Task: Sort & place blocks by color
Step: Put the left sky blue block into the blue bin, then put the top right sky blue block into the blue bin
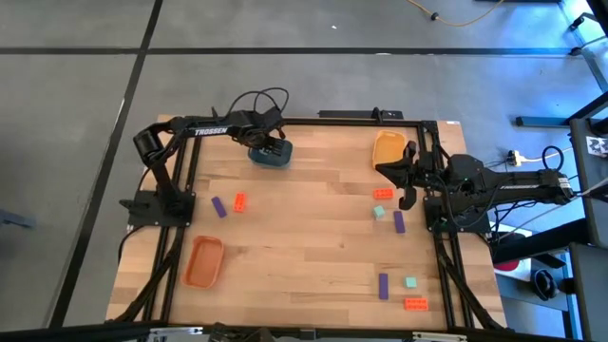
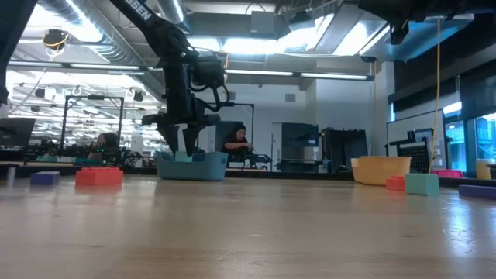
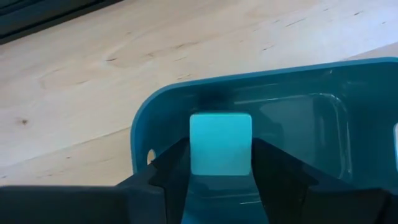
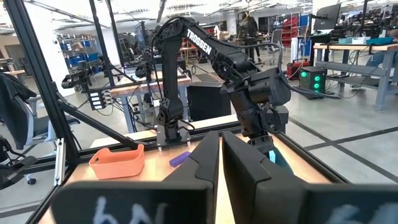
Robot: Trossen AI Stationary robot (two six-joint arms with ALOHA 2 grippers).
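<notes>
Overhead straight down, low level across; left wrist down, right wrist forward (shared: blue tray (image 1: 270,155)).

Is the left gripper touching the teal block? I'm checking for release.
Touching. In the left wrist view the teal block sits flush between both fingers over the blue tray.

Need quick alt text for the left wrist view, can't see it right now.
The left gripper holds a teal block between its fingers, inside the blue tray. Bare wooden table lies beyond the tray's rim.
</notes>
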